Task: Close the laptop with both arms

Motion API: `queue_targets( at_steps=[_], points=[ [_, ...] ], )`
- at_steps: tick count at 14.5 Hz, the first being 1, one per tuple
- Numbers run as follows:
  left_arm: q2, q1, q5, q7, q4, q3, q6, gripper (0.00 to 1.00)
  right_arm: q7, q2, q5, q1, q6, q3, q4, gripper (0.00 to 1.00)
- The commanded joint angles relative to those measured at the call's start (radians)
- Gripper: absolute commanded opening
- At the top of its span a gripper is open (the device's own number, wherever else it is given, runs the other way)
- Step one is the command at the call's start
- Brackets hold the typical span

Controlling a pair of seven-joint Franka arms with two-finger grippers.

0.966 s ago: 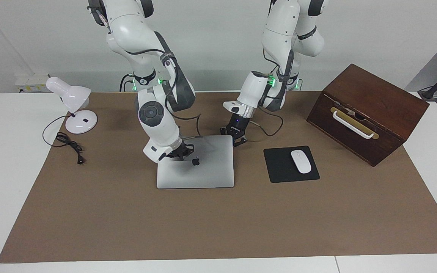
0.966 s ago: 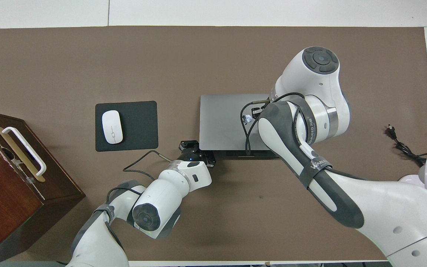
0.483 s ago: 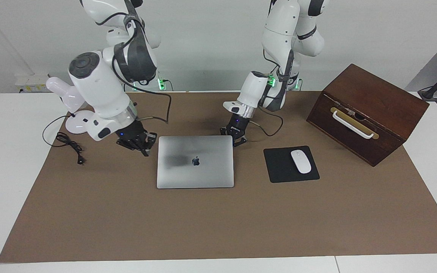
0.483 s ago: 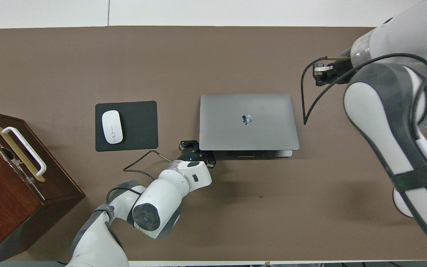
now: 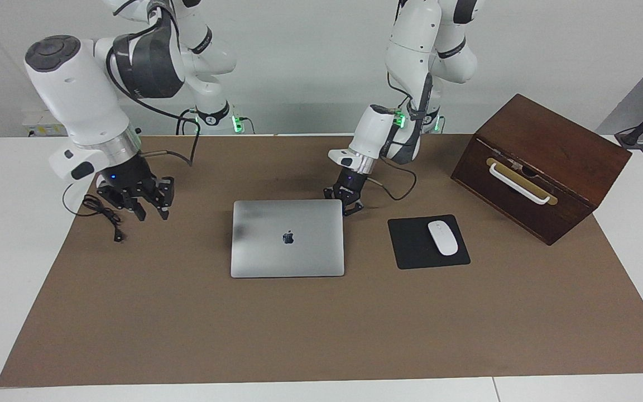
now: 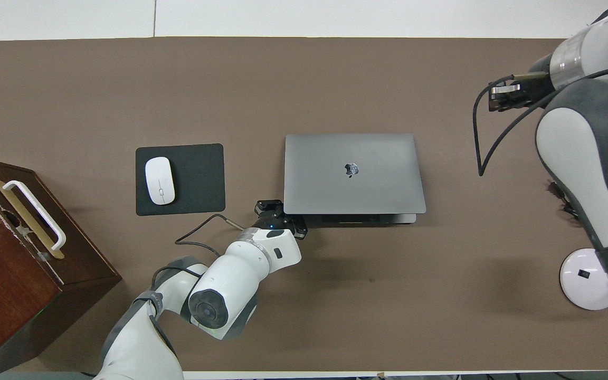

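- The table (image 5: 355, 329) (image 6: 335, 79) is carrying everything on a brown mat.
- A wooden box (image 5: 542, 164) (image 6: 13, 264) with a white handle is sitting at the left arm's end of the table.
- The laptop (image 5: 288, 239) (image 6: 354, 171) is lying flat near the middle of the table with its lid down, the logo facing up.
- A black mouse pad (image 5: 411, 248) (image 6: 198, 179) is lying beside the laptop, toward the left arm's end, with a white mouse (image 5: 443, 238) (image 6: 159, 181) resting on it.
- A white lamp base (image 6: 583, 278) is standing at the right arm's end, with a black cord (image 5: 104, 215) lying nearby.
- The left pincer (image 5: 345, 202) (image 6: 279, 215) is sitting low at the laptop's corner nearest the robots on the mouse pad's side; I cannot tell whether its fingers are spread or pressed together.
- The right pincer (image 5: 144, 206) is hanging in the air over the mat near the cord, well apart from the laptop, with its fingers spread and nothing between them.
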Motion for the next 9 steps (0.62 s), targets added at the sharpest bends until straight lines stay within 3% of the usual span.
queue_targets(
  at_steps=[1,6,9],
  points=[
    [0.053,0.039,0.020,-0.022,-0.024,0.004,-0.080,0.00,-0.031,-0.036,-0.009,-0.035,-0.050,0.014,-0.005,1.00],
    [-0.013,0.065,0.021,-0.020,-0.021,-0.001,-0.241,0.00,0.020,-0.119,-0.003,-0.066,-0.072,0.014,-0.089,1.00],
    [-0.032,0.077,0.021,-0.020,-0.021,-0.004,-0.270,0.00,0.078,-0.150,-0.003,-0.064,-0.072,0.014,-0.126,1.00]
  ],
)
